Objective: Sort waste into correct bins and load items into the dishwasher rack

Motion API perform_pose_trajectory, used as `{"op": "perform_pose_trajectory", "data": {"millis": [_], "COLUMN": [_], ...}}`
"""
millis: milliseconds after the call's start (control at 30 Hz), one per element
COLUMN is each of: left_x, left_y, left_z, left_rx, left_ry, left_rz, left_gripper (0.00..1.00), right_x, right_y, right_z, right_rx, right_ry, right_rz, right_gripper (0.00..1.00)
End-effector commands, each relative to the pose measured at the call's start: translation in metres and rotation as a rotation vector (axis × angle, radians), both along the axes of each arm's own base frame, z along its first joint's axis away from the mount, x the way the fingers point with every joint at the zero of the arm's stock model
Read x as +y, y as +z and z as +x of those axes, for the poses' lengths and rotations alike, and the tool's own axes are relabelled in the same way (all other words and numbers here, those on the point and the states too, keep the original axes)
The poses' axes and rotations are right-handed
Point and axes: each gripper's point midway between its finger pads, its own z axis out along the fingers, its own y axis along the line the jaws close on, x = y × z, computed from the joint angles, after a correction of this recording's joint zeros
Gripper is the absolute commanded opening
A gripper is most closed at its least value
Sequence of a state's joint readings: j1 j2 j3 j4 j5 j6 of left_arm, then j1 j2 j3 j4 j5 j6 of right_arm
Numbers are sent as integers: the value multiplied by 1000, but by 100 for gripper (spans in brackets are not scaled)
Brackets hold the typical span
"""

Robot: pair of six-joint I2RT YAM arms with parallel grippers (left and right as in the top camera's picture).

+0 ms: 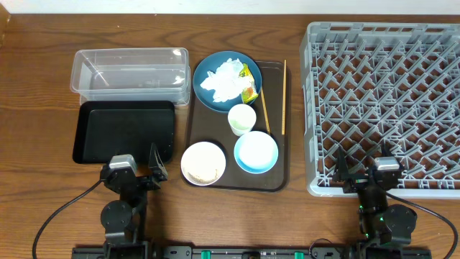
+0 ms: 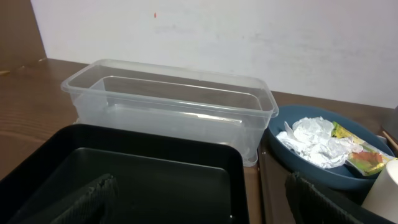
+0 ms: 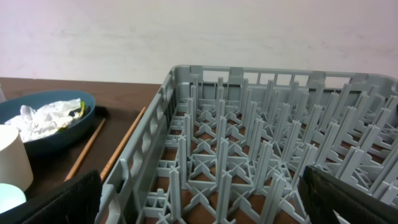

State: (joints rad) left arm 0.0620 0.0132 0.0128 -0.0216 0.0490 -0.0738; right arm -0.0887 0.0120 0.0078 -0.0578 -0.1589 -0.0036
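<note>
A dark blue plate (image 1: 210,90) on the brown serving tray holds crumpled white tissue (image 1: 223,79) and a yellow-green wrapper (image 1: 249,86); both also show in the left wrist view (image 2: 314,142). A small white cup (image 1: 241,119), light blue bowl (image 1: 256,152) and white bowl (image 1: 203,163) with rice sit in front of it. Two chopsticks (image 1: 283,97) lie at the tray's right. The clear tub (image 1: 131,72) and black tray (image 1: 123,131) stand left. The grey rack (image 1: 388,101) is at right. My left gripper (image 1: 138,167) and right gripper (image 1: 365,171) are open and empty.
The brown serving tray (image 1: 282,176) lies between the bins and the rack. The left gripper sits at the black tray's near edge (image 2: 155,180). The right gripper sits at the rack's near left corner (image 3: 205,168). A pale wall stands behind the table.
</note>
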Motion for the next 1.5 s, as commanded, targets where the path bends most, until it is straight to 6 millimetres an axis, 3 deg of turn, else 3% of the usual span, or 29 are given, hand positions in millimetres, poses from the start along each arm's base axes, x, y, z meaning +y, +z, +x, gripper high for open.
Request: {"op": "perform_pose_trajectory", "data": {"millis": [0,1467], "left_x": [2,1], "left_y": [-16,-14], "left_z": [-1,-1], "left_rx": [56,48], "left_ry": [9,7], "left_rz": [8,7], "left_gripper": [88,88], "right_x": [-1,3], "right_y": [-1,0], "right_z": [0,0], "right_rx": [1,3], "right_ry": [-8,13], "right_rz": [17,56], "right_gripper": [99,99]}}
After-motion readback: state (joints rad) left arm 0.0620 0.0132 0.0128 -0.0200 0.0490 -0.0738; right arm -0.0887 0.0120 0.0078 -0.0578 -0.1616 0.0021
